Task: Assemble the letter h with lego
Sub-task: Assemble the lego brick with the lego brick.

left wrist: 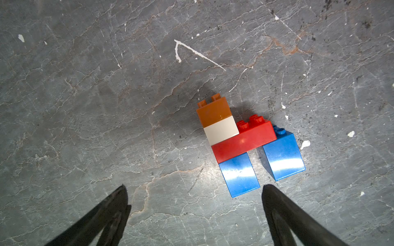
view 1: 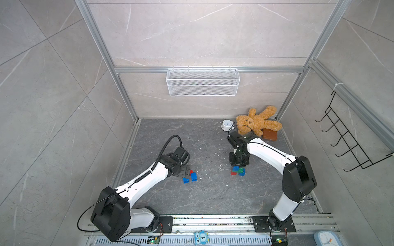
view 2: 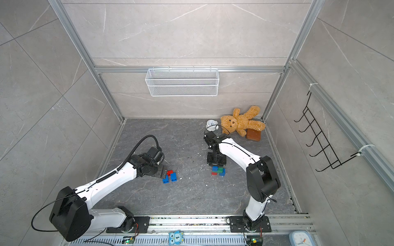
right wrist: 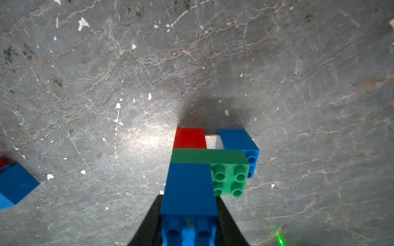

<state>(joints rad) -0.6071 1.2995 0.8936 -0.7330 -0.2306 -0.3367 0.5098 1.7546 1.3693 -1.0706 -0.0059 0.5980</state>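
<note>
Right gripper (right wrist: 188, 197) was clamped on the top blue brick (right wrist: 188, 183), jaws on its two side faces, arm pointing down at the bench (right wrist: 85, 85). Looked like it was seating that brick on one end of the green brick (right wrist: 207, 156). Green brick bridged a red leg brick (right wrist: 189, 138) and a blue leg brick (right wrist: 234, 139) that stood apart, so legs, crossbar and upright read as an h close to finished. Other end of the green brick was bare, studs showing. This stack sat on the arm-base side of the teddy bear (view 1: 258, 121), near it but not touching

Left gripper (left wrist: 195, 187) was spread wide and held nothing, tips just short of a second cluster lying flat: brown brick (left wrist: 213, 110) on white brick (left wrist: 220, 131) on long red brick (left wrist: 243, 142), one blue block (left wrist: 239, 174) under it. A loose-looking blue block (left wrist: 283, 157) lay just beside the red end, cannot tell if attached. Probably open to grab or steady that cluster. It lay well apart from the teddy bear, farther off than the green stack
</note>
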